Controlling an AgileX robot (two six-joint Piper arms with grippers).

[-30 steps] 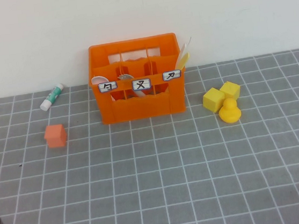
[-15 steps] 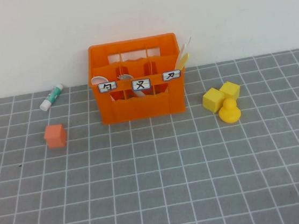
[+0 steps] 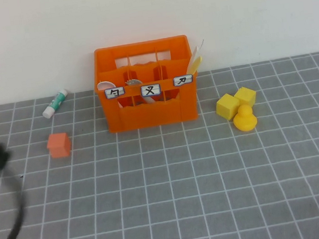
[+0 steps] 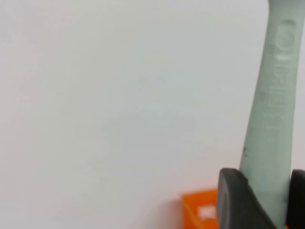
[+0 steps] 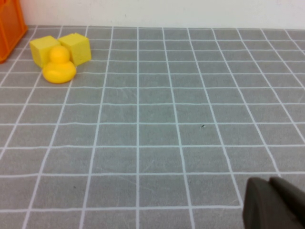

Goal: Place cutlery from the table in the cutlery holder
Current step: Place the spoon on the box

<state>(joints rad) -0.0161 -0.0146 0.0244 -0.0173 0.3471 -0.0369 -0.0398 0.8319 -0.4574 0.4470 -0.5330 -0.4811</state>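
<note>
The cutlery holder [image 3: 145,83] stands at the back of the surface [image 3: 172,181], against the wall, with utensils in its compartments. To its left lie a tube [image 3: 55,103] and a small cube [image 3: 59,145] — the tube behind. To its right, two blocks [image 3: 236,101] sit side by side, a duck [image 3: 244,118] just before them.

High view overlooks table [image 3: 171,176]; wrist views sit low, close

The cutlery holder [image 3: 145,84], a bright orange crate with cut-out sides and three white black-lettered labels across its front, is standing upright on the grey gridded table [image 3: 212,177] against the white wall. A pale pink spoon [image 3: 105,85] is resting in its left compartment. The mint-green spoon [image 4: 272,119] is being gripped by its handle, well above the holder.
</note>
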